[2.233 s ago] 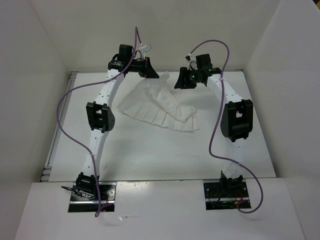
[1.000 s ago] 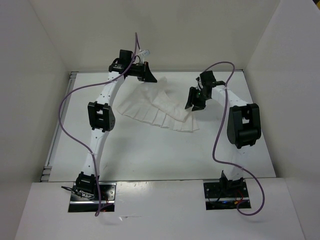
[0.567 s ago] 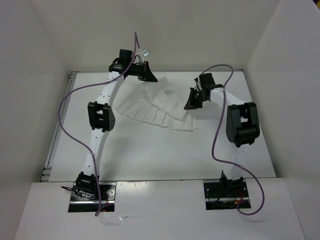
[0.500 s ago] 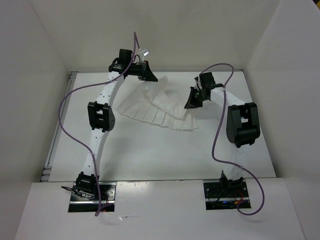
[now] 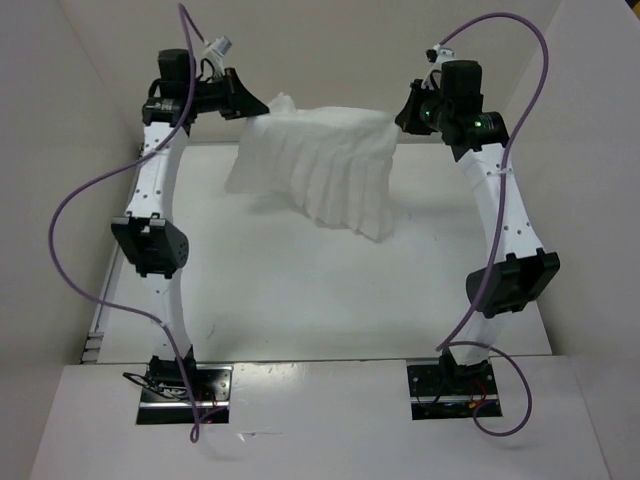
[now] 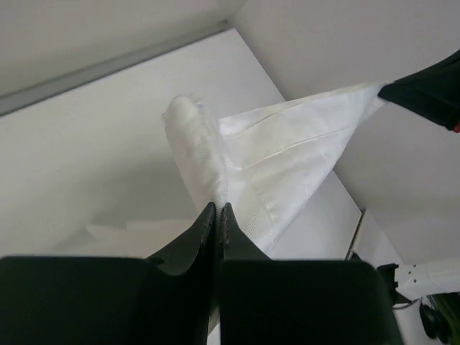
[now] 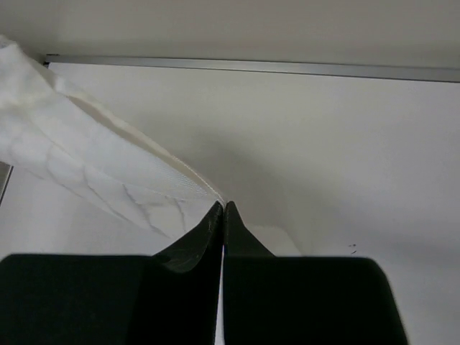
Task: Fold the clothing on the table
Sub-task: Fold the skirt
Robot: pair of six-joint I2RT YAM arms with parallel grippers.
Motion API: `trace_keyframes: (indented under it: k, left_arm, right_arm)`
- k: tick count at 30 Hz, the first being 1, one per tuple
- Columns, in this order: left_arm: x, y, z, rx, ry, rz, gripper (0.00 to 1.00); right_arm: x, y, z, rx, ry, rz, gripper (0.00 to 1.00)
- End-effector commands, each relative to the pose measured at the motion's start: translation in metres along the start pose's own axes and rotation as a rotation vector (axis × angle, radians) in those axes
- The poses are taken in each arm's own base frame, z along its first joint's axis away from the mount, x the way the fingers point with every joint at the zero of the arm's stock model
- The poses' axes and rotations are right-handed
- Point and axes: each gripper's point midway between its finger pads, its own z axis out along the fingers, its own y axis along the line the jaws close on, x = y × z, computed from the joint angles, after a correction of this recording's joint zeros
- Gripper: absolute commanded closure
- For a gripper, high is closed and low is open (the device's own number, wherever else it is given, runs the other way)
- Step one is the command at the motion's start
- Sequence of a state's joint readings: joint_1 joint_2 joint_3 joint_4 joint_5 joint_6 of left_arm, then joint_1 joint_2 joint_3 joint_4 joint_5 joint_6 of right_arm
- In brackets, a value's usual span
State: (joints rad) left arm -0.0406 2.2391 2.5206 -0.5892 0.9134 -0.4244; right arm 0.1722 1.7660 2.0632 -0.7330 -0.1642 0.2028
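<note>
Surroundings: white walls (image 5: 350, 60), bare counter (image 5: 300, 295). Clothing (image 5: 330, 160) hangs stretched between left jaws and right jaws, each clenched on a top corner.

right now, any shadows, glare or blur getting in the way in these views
Top external: evenly lit, the clothing throws a soft shadow on the table, small glare at its near edge. Left wrist: seam sharp, left gripper a dark mass. Right wrist: cloth slightly soft.
</note>
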Motion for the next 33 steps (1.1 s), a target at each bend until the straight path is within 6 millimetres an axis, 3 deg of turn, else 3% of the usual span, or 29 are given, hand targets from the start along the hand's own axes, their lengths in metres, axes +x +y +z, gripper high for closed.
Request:
trace_keyframes:
  k: [1,2,4,5,6,7,9,10,14,17,18,21,25,27,28,30,33]
  left_arm:
    - [-0.021,-0.04,-0.039,-0.122,-0.09,0.057,0.96]
    - [-0.017,-0.036,-0.046,-0.151,-0.095,0.045,0.96]
    - [0.01,-0.034,-0.055,-0.185,-0.069,0.016,0.95]
    - [0.014,-0.047,-0.065,-0.182,-0.077,0.026,0.93]
    - [0.024,-0.044,-0.067,-0.197,-0.067,0.023,0.93]
    - [0.049,-0.031,-0.065,-0.211,-0.026,-0.004,0.93]
    - [0.062,-0.041,-0.07,-0.174,-0.013,0.017,0.92]
    - [0.082,-0.035,-0.068,-0.165,0.019,-0.017,0.92]
    - [0.099,-0.061,-0.073,-0.032,0.029,0.015,0.9]
    - [0.095,-0.095,-0.086,0.055,0.017,0.067,0.88]
    - [0.092,-0.119,-0.095,0.096,0.005,0.109,0.88]
    - [0.094,-0.156,-0.119,0.126,-0.007,0.162,0.87]
    - [0.111,-0.194,-0.146,0.155,-0.009,0.181,0.86]
    - [0.12,-0.21,-0.159,0.158,-0.015,0.179,0.86]
    - [0.128,-0.209,-0.161,0.156,-0.011,0.171,0.84]
    - [0.136,-0.217,-0.17,0.138,-0.022,0.169,0.83]
    - [0.144,-0.211,-0.171,0.103,-0.034,0.154,0.83]
  right_arm:
    - [0.012,-0.007,-0.026,0.062,0.055,-0.04,1.0]
    - [0.016,-0.008,-0.025,0.062,0.055,-0.04,1.0]
    - [0.016,-0.003,-0.04,0.045,0.042,-0.042,1.0]
    - [0.023,-0.002,-0.041,0.033,0.057,-0.04,1.0]
    - [0.025,-0.002,-0.045,0.033,0.057,-0.04,1.0]
    - [0.021,0.006,-0.058,0.018,0.028,-0.049,1.0]
    - [0.029,0.008,-0.064,-0.004,0.03,-0.049,1.0]
    - [0.03,0.012,-0.076,-0.017,0.011,-0.052,1.0]
    - [0.025,0.021,-0.1,-0.047,-0.017,-0.058,1.0]
    - [0.019,0.037,-0.126,-0.109,-0.043,-0.092,1.0]
    - [0.015,0.041,-0.142,-0.116,-0.071,-0.098,1.0]
    - [0.02,0.06,-0.172,-0.18,-0.095,-0.156,1.0]
    - [0.028,0.069,-0.204,-0.23,-0.106,-0.172,1.0]
    - [0.039,0.07,-0.21,-0.235,-0.081,-0.171,1.0]
    - [0.037,0.074,-0.221,-0.251,-0.104,-0.177,1.0]
    - [0.046,0.072,-0.223,-0.248,-0.085,-0.164,1.0]
    - [0.056,0.072,-0.226,-0.256,-0.071,-0.14,1.0]
